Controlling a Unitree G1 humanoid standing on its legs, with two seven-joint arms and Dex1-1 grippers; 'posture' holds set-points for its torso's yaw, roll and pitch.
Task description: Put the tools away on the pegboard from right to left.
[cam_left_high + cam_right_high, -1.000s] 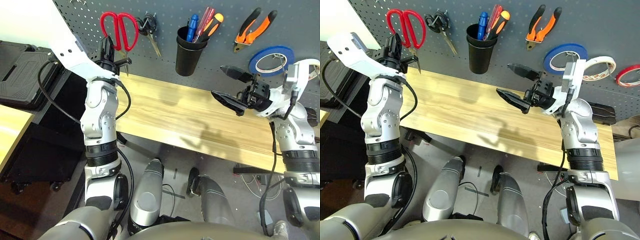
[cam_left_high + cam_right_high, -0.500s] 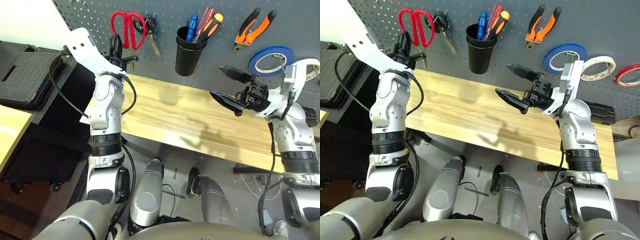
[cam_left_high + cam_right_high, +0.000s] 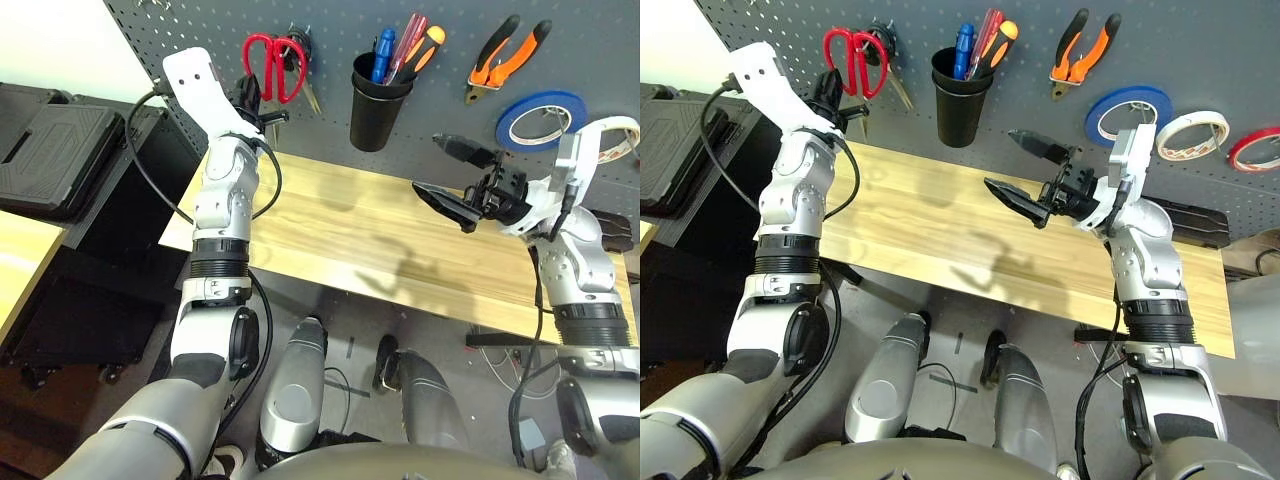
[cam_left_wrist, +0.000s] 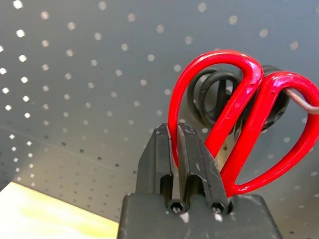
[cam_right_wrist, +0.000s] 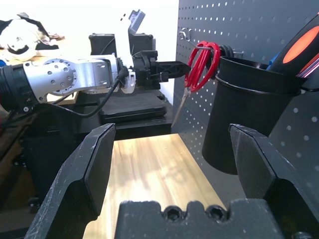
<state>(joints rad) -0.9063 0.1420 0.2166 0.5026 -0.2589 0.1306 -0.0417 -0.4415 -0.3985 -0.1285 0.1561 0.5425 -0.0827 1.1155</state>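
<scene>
The large dark grey perforated pegboard (image 3: 600,40) is taken as the landmark, standing upright behind the pale wooden table (image 3: 370,230). Red-handled scissors (image 3: 270,65) are held up against its left part, one red loop pinched between the pressed-together black fingers of the left pincer (image 4: 183,149). The red loops are seen overlapping the black-handled scissors (image 3: 300,55) already hanging on the board there. Right of these on the board, a black cup (image 3: 378,100) is mounted, with a slim black-and-orange-handled screwdriver (image 3: 428,45) and other handles standing in it. Further right, orange-and-black-handled pliers (image 3: 508,55) hang, and beyond them a blue tape roll (image 3: 545,115) and a whitish tape roll (image 3: 1192,135), with a red tape roll (image 3: 1255,148) at the far right. The right pincer (image 3: 450,180) is held in front of the board above the table, its two fingers spread wide and gripping nothing.
</scene>
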